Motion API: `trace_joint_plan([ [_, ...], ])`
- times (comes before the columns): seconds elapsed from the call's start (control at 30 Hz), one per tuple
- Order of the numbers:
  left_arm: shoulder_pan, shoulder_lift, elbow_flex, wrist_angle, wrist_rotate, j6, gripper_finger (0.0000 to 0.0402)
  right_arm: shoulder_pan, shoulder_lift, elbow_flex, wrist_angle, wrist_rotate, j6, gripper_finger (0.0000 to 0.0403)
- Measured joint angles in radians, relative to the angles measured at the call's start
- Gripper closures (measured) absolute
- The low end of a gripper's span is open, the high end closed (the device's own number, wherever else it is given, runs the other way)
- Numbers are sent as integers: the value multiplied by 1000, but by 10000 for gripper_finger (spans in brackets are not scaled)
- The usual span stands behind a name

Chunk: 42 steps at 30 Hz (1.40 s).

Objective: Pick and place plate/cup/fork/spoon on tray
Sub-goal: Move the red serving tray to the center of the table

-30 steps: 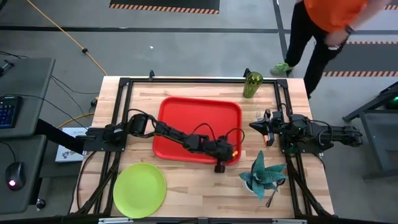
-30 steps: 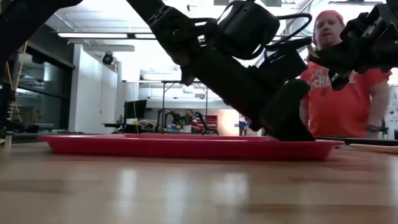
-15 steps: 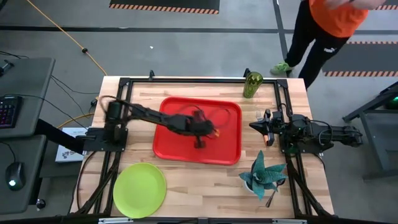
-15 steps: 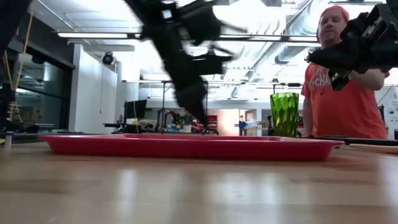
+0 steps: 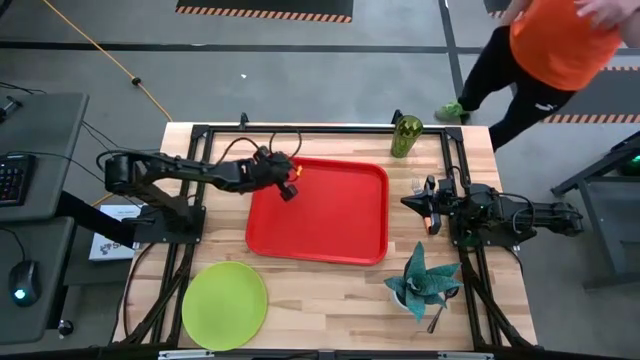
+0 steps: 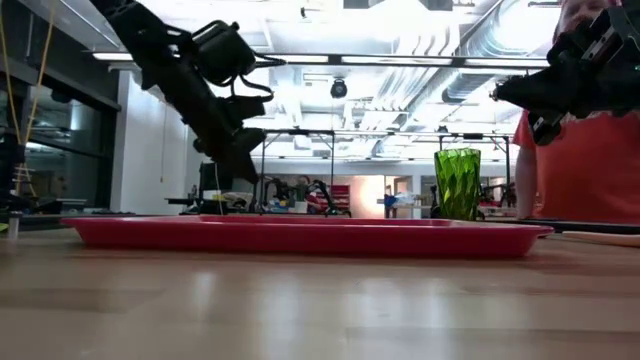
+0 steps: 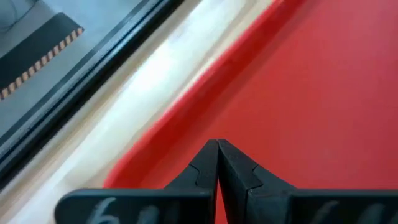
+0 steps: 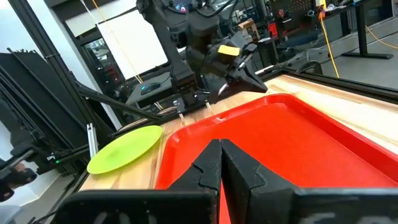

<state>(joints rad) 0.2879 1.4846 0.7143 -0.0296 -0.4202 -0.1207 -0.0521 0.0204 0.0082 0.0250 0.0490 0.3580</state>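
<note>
The red tray lies in the middle of the table with nothing on it. The lime-green plate lies flat near the front left edge. The green cup stands upright at the far edge; it also shows in the low view. A slim dark spoon lies beside the plant. A small silvery thing, perhaps the fork's tines, lies by my right arm. My left gripper is shut and empty, above the tray's far left corner. My right gripper is shut and empty, above the table right of the tray.
A teal spiky plant in a pot stands near the front right. Black frame rails run along the table's edges. A person in an orange shirt is on the floor beyond the far right corner.
My left gripper has swept from the tray's near right edge across the tray to its far left corner, rising off the tray floor and staying shut. The person behind the table has moved. My right arm has kept still.
</note>
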Motion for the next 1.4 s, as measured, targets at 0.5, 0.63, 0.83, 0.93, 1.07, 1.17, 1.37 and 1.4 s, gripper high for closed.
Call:
trace_joint_plan([
  [0.5, 226, 1, 2, 5, 73, 54, 401, 0, 0, 0, 0, 0, 0, 402],
  [0.63, 333, 29, 37, -10, 151, 68, 401, 0, 0, 0, 0, 0, 0, 402],
  [0.83, 432, 155, 169, -146, 266, 45, 401, 0, 0, 0, 0, 0, 0, 402],
  [0.93, 446, 228, 270, -252, 290, 35, 401, 0, 0, 0, 0, 0, 0, 402],
  [1.07, 444, 292, 365, -336, 289, 28, 401, 0, 0, 0, 0, 0, 0, 402],
  [1.17, 444, 327, 410, -398, 314, 18, 401, 0, 0, 0, 0, 0, 0, 402],
  [1.37, 443, 359, 424, -479, 328, 9, 401, 0, 0, 0, 0, 0, 0, 402],
  [1.4, 443, 360, 424, -486, 319, 9, 401, 0, 0, 0, 0, 0, 0, 402],
])
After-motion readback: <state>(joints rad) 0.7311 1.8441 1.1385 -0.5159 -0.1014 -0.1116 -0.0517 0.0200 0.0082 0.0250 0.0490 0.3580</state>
